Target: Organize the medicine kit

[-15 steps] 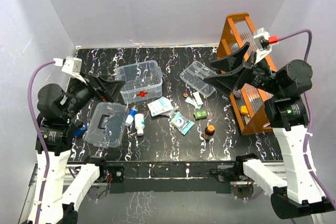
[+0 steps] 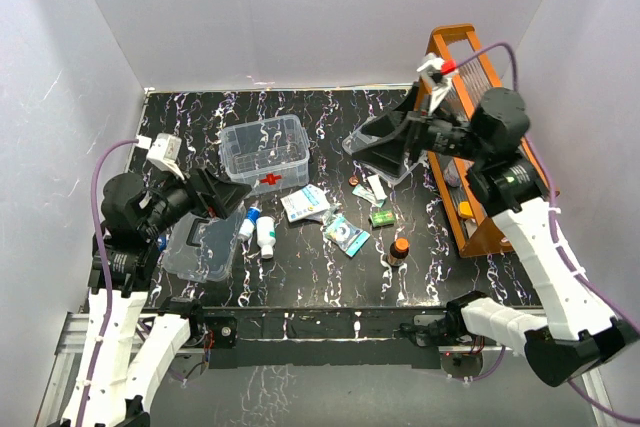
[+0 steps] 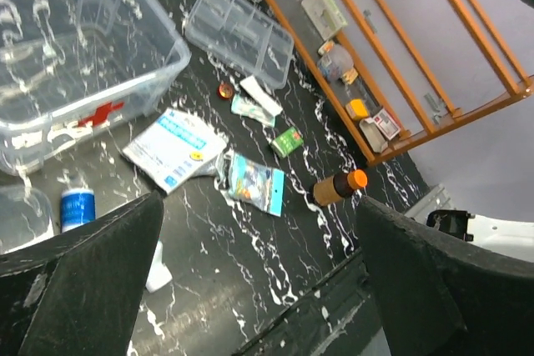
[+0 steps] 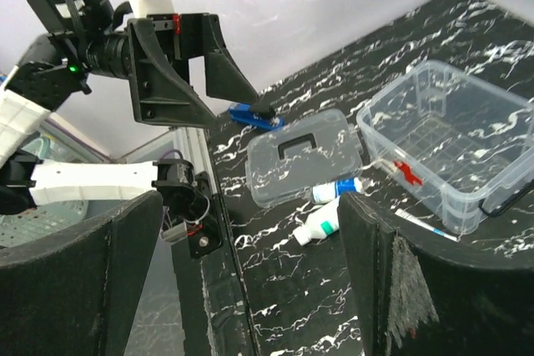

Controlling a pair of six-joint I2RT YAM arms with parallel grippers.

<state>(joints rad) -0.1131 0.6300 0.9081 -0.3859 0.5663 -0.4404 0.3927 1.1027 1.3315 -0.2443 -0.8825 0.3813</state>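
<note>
Quick status from my end of the link. Both arms hang above the black marbled table (image 2: 330,282), and neither one has hold of anything.

The left gripper (image 2: 232,197) is spread about as wide as it goes. Through its wrist cam I only see table and clutter between the fingers. It hovers over the near-left part of the table, right above the lid (image 2: 198,247). The lid lies flat with its black handle up, just left of two white bottles (image 2: 266,235) lying on their sides.

The right gripper (image 2: 368,154) is wide open too and carrying nothing. It sits over the divided tray (image 3: 238,31) toward the back right, so the top cam only catches the tray's edges.

The box (image 2: 264,153) with the red cross sits open-topped at the back, left of centre, apart from both the lid and the tray.

In between there are a couple of packets (image 2: 305,202), a small green carton (image 2: 381,216), and a brown bottle (image 2: 398,250) with an orange cap nearer the front. The orange rack (image 2: 480,157) stands along the right edge with some small stuff on its shelf. I can't tell what those bits are.
</note>
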